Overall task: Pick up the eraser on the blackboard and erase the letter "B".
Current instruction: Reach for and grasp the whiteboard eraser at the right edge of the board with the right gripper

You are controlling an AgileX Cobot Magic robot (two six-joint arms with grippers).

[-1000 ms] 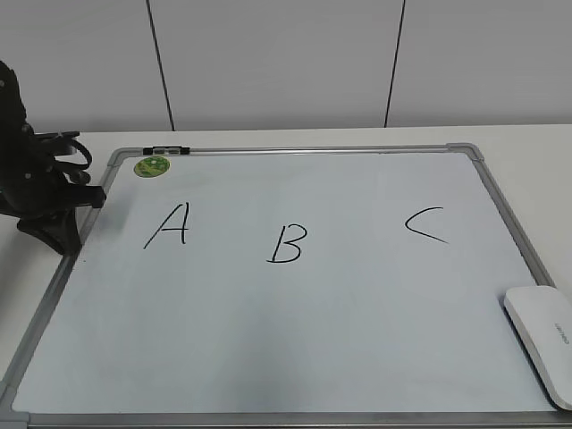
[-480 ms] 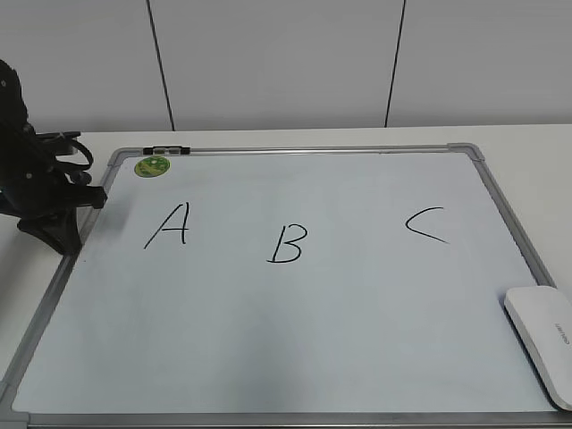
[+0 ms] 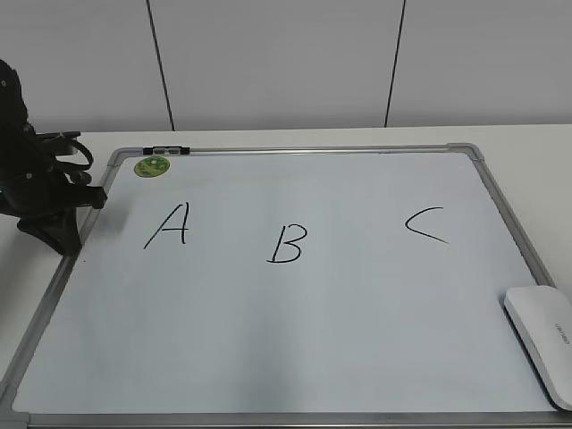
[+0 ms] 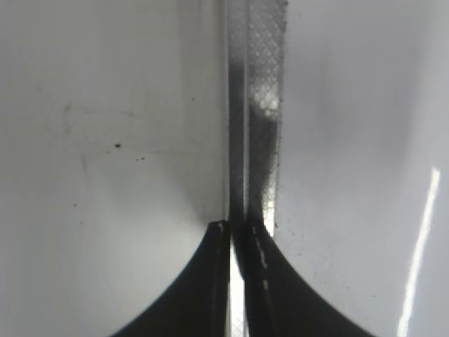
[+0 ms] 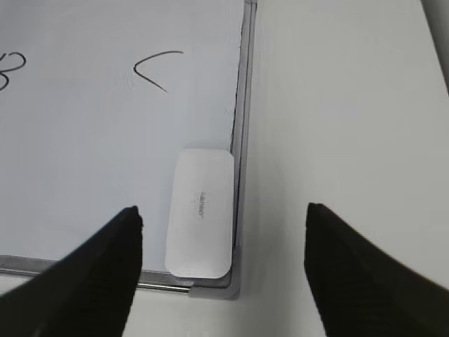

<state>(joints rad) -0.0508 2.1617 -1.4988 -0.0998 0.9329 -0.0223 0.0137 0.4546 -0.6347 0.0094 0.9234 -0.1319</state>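
Arms first: my left arm (image 3: 40,192) sits low at the board's (image 3: 500,201) left frame, its claw (image 4: 237,235) pinched to a sliver over that frame, holding nothing. My right claw (image 5: 221,225) hangs above the board's near right corner, jaws spread wide and empty. Eraser (image 5: 201,212) lies flat between them, against the right frame. The "B" (image 3: 288,243) stands mid-board, well apart.
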